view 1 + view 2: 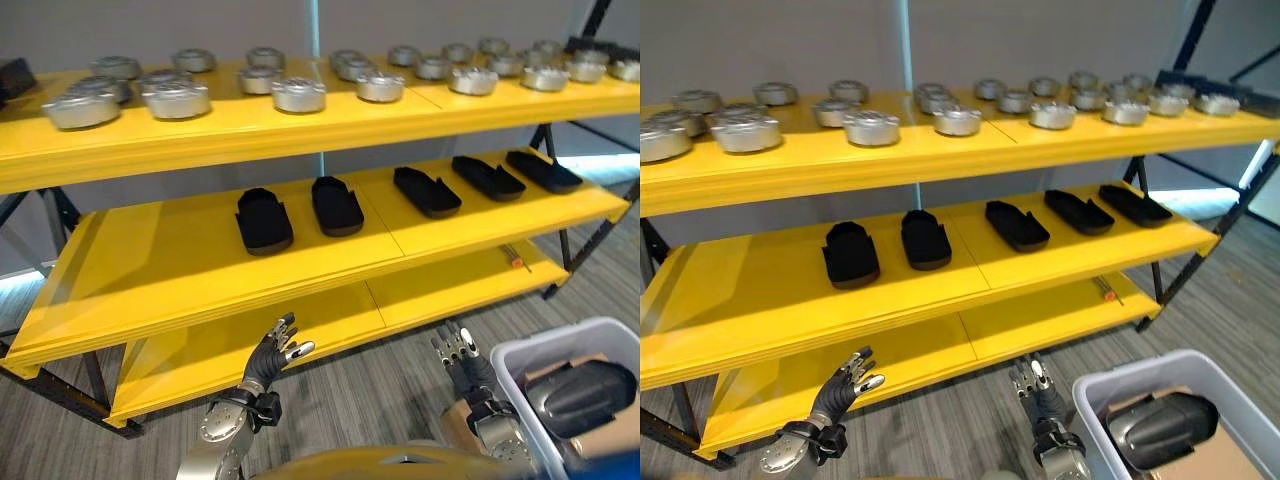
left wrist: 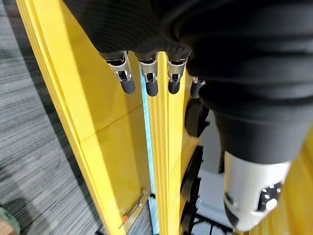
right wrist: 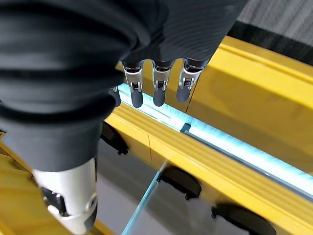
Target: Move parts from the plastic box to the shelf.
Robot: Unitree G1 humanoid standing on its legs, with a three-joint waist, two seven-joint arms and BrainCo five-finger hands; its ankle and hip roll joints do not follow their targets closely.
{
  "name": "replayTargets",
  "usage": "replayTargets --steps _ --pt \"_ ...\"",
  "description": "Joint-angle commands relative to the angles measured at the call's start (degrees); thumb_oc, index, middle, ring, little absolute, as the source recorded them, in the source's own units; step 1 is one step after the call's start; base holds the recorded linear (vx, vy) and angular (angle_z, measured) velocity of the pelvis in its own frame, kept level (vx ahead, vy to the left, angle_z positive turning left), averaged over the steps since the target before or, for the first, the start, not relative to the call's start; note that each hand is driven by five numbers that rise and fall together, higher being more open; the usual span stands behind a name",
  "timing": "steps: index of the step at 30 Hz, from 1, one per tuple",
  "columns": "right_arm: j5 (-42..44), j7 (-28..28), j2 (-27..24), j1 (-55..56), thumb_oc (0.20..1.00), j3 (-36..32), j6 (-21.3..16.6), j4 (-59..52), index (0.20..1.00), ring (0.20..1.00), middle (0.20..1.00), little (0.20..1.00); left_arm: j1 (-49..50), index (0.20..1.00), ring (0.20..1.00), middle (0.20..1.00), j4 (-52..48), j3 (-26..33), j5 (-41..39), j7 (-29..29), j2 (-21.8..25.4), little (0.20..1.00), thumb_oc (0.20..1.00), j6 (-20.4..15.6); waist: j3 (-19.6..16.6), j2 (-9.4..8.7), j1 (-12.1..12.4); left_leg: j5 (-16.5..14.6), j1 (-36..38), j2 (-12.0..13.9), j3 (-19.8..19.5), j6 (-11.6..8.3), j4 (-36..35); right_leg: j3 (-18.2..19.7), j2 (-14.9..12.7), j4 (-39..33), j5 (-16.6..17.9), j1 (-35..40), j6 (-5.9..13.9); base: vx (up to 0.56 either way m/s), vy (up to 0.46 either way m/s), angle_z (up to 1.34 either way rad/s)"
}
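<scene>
Left eye view: left hand (image 1: pixel 272 352) raised low in front of the yellow shelf (image 1: pixel 200 262), palm facing inward, fingers spread and relaxed, holding nothing. Right hand (image 1: pixel 462 358) raised just beside the plastic box (image 1: pixel 530 352), fingers straight and pointing up, also holding nothing. Dark curved part (image 1: pixel 585 392) lay inside the box at lower right, on brown cardboard. Five black parts (image 1: pixel 264 220) sat in a row on the middle level; round silver parts (image 1: pixel 176 98) lined the top level. Small orange-handled tool (image 1: pixel 517 262) lay on the bottom level, toward its right end.

Right eye view: same layout. Left hand (image 1: pixel 845 385) below the middle level's front edge, clear of it. Right hand (image 1: pixel 1037 390) upright, near the box rim (image 1: pixel 1110 376) but apart from it. Dark part (image 1: pixel 1160 428) in the box, untouched.

Left wrist view: dark-tipped fingers (image 2: pixel 149 83) extended in a row past the ribbed cover, nothing between them, yellow shelf boards beyond, orange-handled tool (image 2: pixel 132 212) seen on a board.

Right wrist view: fingers (image 3: pixel 159 90) straight, free of any object, pointed at the shelf edge; black parts (image 3: pixel 181 180) seen on the level behind.
</scene>
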Motion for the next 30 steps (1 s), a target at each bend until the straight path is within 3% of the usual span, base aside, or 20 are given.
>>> replayTargets --steps 1,5,6,7,10,11,12,13,14,15,17,18,19,21,30 --pt "-1.14 -0.68 1.01 -4.48 1.0 -2.22 -2.59 -4.33 1.0 1.0 1.0 1.0 -1.97 1.0 1.0 1.0 -6.18 2.71 0.79 -0.59 1.19 1.0 1.0 -3.63 4.75 -2.56 -0.77 1.83 2.36 4.88 -4.1 -2.19 -0.49 6.14 -0.17 -5.62 16.26 2.89 2.09 -0.03 -0.143 -0.21" --pt "-1.65 -0.31 -2.17 -3.64 1.0 -2.21 -2.94 -5.65 1.0 1.0 1.0 1.0 -2.79 1.0 1.0 1.0 -7.66 2.93 1.09 -0.12 0.26 1.0 1.0 -3.17 7.09 -2.42 -1.11 2.44 2.59 5.72 -3.93 -2.07 -0.49 7.01 1.43 -2.68 15.6 3.1 2.7 0.0 -0.176 -0.09" --pt "-1.74 -0.5 -4.47 -3.66 1.0 -2.78 -3.63 -6.02 1.0 1.0 1.0 1.0 -2.96 1.0 1.0 1.0 -8.99 2.88 1.51 0.02 0.31 1.0 1.0 -2.98 7.93 -3.02 -1.11 3.21 2.16 5.58 -3.35 -2.11 -0.44 6.98 1.64 -3.5 15.8 3.61 2.88 -0.05 -0.269 0.04" --pt "-1.62 -1.0 -6.36 -3.93 1.0 -4.05 -4.33 -6.58 1.0 1.0 1.0 1.0 -3.98 1.0 1.0 1.0 -10.92 2.16 3.09 0.69 2.18 1.0 1.0 -3.44 9.67 -4.8 -1.09 3.62 1.35 4.43 -1.52 -1.91 -0.03 6.45 1.18 -5.11 16.84 4.24 2.72 -0.07 -0.347 0.19" --pt "-0.16 -0.83 -6.5 -2.82 1.0 -4.87 -4.46 -7.25 1.0 1.0 1.0 1.0 -4.28 1.0 1.0 1.0 -11.31 1.54 3.17 0.47 2.31 1.0 1.0 -3.7 10.66 -6.31 -1.47 3.03 2.33 2.39 1.49 -2.17 0.85 5.27 1.02 -6.81 17.65 5.01 2.33 -0.03 -0.185 0.52" --pt "0.86 -0.55 -6.45 -2.05 1.0 -5.27 -4.63 -7.32 1.0 1.0 1.0 1.0 -4.13 1.0 1.0 1.0 -12.28 1.84 3.36 0.45 2.41 1.0 1.0 -3.89 10.64 -6.68 -0.61 1.51 2.4 -2.19 -0.85 -2.37 0.18 4.92 1.82 -10.69 17.46 5.86 1.03 0.01 -0.291 0.49" --pt "1.35 -0.57 -6.18 -2.14 1.0 -5.05 -4.9 -7.38 1.0 1.0 1.0 1.0 -4.17 1.0 1.0 1.0 -12.45 2.34 3.6 0.74 2.07 1.0 1.0 -4.1 10.51 -6.65 0.29 0.78 1.89 -4.76 -2.66 -2.43 -0.08 4.56 2.49 -12.48 16.93 6.16 0.2 -0.03 -0.471 0.39" --pt "2.03 -0.81 -4.5 -2.99 1.0 -3.16 -5.35 -6.6 1.0 1.0 1.0 1.0 -3.69 1.0 1.0 1.0 -14.37 4.46 5.22 2.07 2.82 1.0 1.0 -5.0 9.63 -7.59 3.85 -0.44 -1.35 -13.22 -9.89 -1.74 1.24 5.81 4.67 -17.12 16.77 6.86 -1.9 -0.05 -0.328 -0.05" --pt "2.01 -0.82 -4.34 -3.06 1.0 -3.13 -5.38 -6.53 1.0 1.0 1.0 1.0 -3.6 1.0 1.0 1.0 -14.53 4.49 5.26 2.14 2.96 1.0 1.0 -4.96 9.5 -7.84 3.98 -0.31 -1.78 -13.38 -9.8 -1.68 1.57 6.01 4.54 -17.38 17.11 6.68 -1.86 -0.08 -0.327 -1.86" --pt "1.6 -1.21 -3.47 -3.78 1.0 -2.19 -5.38 -5.92 1.0 1.0 1.0 1.0 -3.6 1.0 1.0 1.0 -15.07 5.04 5.47 2.43 2.89 1.0 1.0 -5.19 9.48 -7.78 5.63 -0.07 -3.42 -17.73 -13.92 -1.5 2.28 7.42 6.07 -18.0 16.87 6.86 -2.66 -0.09 -0.167 -2.03" --pt "1.24 -2.11 -2.24 -6.72 1.0 -0.45 -5.11 -4.47 1.0 1.0 1.0 1.0 -3.75 1.0 1.0 1.0 -15.63 5.84 5.29 3.12 2.39 1.0 1.0 -5.5 9.35 -7.88 8.27 0.92 -7.88 -22.37 -18.67 -0.26 3.32 9.98 7.96 -20.03 16.76 6.91 -3.32 -0.09 -0.135 -1.15" --pt "1.17 -2.17 -2.2 -6.9 1.0 -0.5 -5.11 -4.37 1.0 1.0 1.0 1.0 -3.8 1.0 1.0 1.0 -15.69 5.85 5.31 3.15 2.39 1.0 1.0 -5.47 9.23 -7.94 8.37 0.87 -8.08 -22.44 -18.56 -0.19 3.41 10.14 7.9 -20.11 16.74 6.77 -3.3 -0.04 -0.012 -1.21" --pt "0.8 -2.69 -1.48 -8.02 1.0 0.69 -5.14 -4.5 1.0 1.0 1.0 1.0 -4.34 1.0 1.0 1.0 -15.49 6.13 5.17 3.3 1.97 1.0 1.0 -5.41 9.47 -7.99 9.12 1.4 -9.88 -24.06 -20.83 0.04 3.38 11.27 8.26 -20.54 16.67 6.85 -3.42 -0.04 0.116 -1.86" --pt "1.15 -2.31 -0.27 -7.02 1.0 1.21 -4.54 -5.18 1.0 1.0 1.0 1.0 -3.11 1.0 1.0 1.0 -15.15 3.43 3.05 3.05 2.13 1.0 1.0 -5.72 5.53 -7.61 6.78 1.25 -8.2 -21.24 -16.64 0.23 3.63 12.32 6.89 -23.2 17.26 5.99 -3.29 0.03 0.219 -1.3" --pt "-1.65 -2.91 0.85 -7.56 1.0 1.17 -3.93 -6.15 1.0 1.0 1.0 1.0 -3.72 1.0 1.0 1.0 -13.62 3.69 2.06 2.43 1.25 1.0 1.0 -4.5 4.83 -6.42 4.3 0.98 -6.88 -21.11 -15.49 -0.04 3.74 14.62 6.95 -20.28 17.99 3.9 -3.23 0.03 0.085 -0.25"
